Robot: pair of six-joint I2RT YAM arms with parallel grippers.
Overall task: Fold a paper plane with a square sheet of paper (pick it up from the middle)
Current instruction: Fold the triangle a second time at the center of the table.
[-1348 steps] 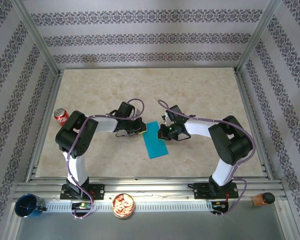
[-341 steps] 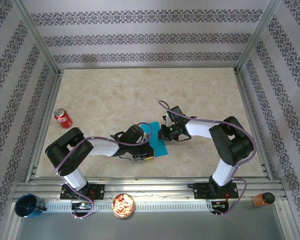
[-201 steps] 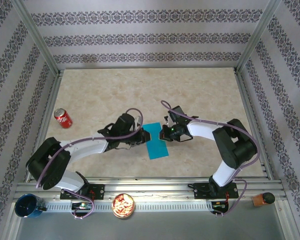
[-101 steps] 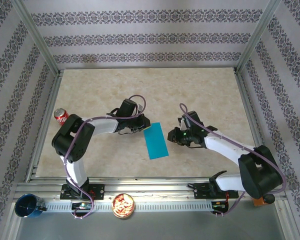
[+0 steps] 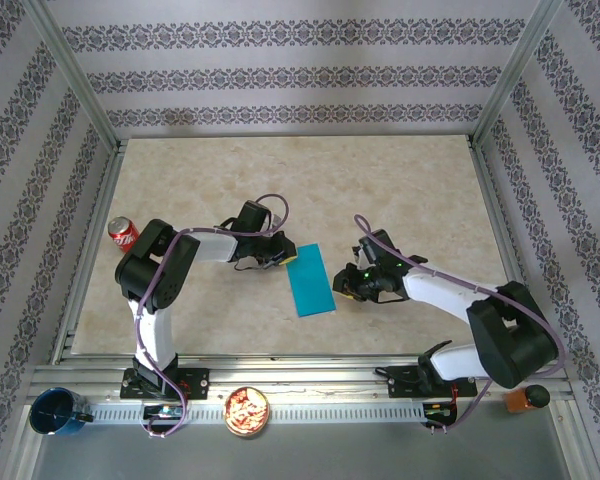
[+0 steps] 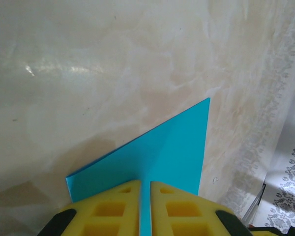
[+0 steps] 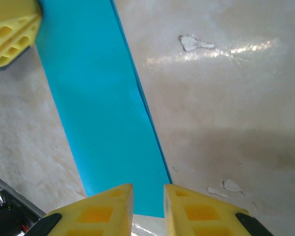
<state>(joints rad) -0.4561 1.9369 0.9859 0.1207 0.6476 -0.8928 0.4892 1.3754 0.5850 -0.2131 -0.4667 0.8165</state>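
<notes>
The square sheet of paper (image 5: 311,280) lies flat on the table, folded into a narrow turquoise strip. My left gripper (image 5: 282,259) sits at the strip's far left corner. In the left wrist view its yellow fingers (image 6: 113,206) stand over the paper (image 6: 167,147), and the left gripper (image 6: 145,183) is shut down to a thin slit. My right gripper (image 5: 342,286) is at the strip's right edge near its near end. In the right wrist view the right gripper (image 7: 148,187) is open a little above the paper (image 7: 98,113), holding nothing. The left gripper's finger (image 7: 12,34) shows at the far end.
A red soda can (image 5: 123,232) stands at the table's left side. On the front rail are a dark blue cup (image 5: 55,412), a bowl of snacks (image 5: 247,411) and a brown object (image 5: 525,398). Metal posts and patterned walls ring the table.
My right gripper opened, came off the strip and now sits lower along its right edge. My left gripper slid up to the far left corner. The paper has stayed put.
</notes>
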